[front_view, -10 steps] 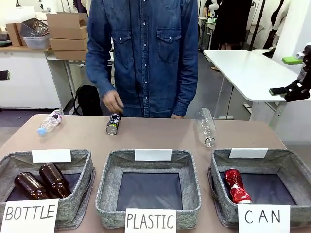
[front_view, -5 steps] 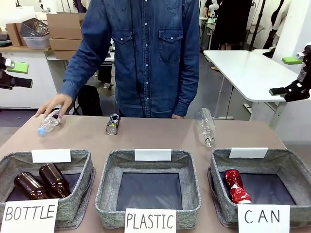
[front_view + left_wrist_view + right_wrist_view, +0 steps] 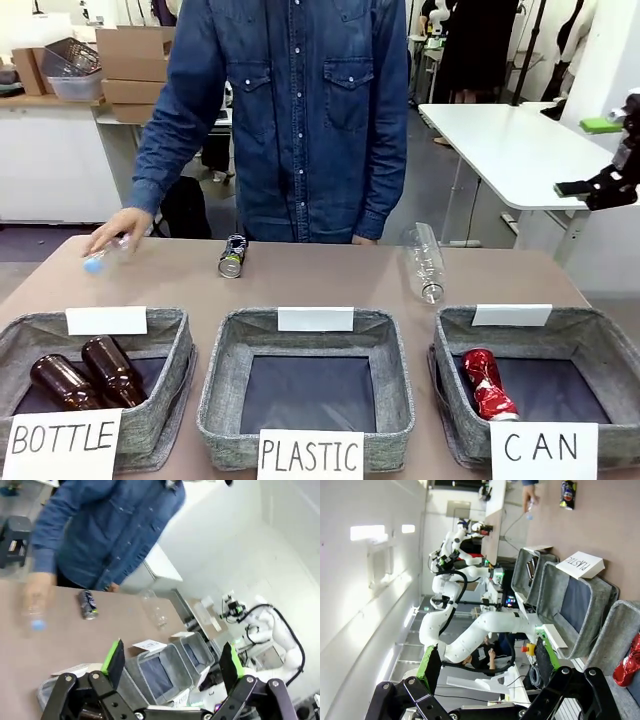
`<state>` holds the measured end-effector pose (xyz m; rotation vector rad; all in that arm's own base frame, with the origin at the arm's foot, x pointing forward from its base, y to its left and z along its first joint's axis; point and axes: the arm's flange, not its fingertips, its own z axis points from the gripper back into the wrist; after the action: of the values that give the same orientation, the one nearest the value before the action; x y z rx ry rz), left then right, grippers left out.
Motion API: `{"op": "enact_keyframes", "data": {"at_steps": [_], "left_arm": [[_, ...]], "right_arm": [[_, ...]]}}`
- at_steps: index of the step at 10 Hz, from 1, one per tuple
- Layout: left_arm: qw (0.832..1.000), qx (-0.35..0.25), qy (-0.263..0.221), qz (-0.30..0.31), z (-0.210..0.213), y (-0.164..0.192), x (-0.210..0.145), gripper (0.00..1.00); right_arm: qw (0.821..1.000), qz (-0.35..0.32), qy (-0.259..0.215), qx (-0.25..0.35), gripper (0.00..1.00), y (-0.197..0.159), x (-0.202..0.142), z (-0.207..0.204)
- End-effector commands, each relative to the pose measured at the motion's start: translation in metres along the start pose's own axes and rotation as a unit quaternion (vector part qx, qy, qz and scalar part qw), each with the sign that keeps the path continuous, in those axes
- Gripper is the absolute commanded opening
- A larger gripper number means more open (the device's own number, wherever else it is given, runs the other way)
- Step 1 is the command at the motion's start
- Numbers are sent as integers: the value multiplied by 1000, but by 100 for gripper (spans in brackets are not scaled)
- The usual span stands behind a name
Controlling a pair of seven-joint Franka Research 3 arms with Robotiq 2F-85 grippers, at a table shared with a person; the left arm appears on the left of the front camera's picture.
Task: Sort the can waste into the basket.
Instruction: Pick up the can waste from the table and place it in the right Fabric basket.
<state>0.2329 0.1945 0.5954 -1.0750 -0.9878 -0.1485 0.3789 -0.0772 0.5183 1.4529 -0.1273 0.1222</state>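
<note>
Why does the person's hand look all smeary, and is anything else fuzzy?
Front view: the hand and the clear bottle under it are smeared, probably motion blur, while the dark can looks sharp. Left wrist view: the same hand is even smearier, and the whole picture looks soft.

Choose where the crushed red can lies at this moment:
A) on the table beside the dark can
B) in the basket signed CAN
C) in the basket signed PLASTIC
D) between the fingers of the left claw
B: the crushed red can lies on the dark bottom of the basket behind the sign reading CAN, while the dark can lies apart on the table.
</note>
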Motion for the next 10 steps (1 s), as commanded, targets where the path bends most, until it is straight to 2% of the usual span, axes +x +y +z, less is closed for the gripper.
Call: {"op": "enact_keyframes", "data": {"at_steps": [1,4,6,8,10], "left_arm": [[999,24,17,27,-15,13,-4,100],[998,31,46,28,-35,19,4,100],[990,69,119,31,-85,31,8,100],[979,74,188,28,-151,39,11,100],[973,80,213,31,-187,44,18,100]], "right_arm": [[1000,15,9,-3,100,0,-2,1],[1000,15,9,-3,100,0,-2,1],[1000,15,9,-3,100,0,-2,1],[1000,15,9,-3,100,0,-2,1],[1000,15,9,-3,100,0,-2,1]]}}
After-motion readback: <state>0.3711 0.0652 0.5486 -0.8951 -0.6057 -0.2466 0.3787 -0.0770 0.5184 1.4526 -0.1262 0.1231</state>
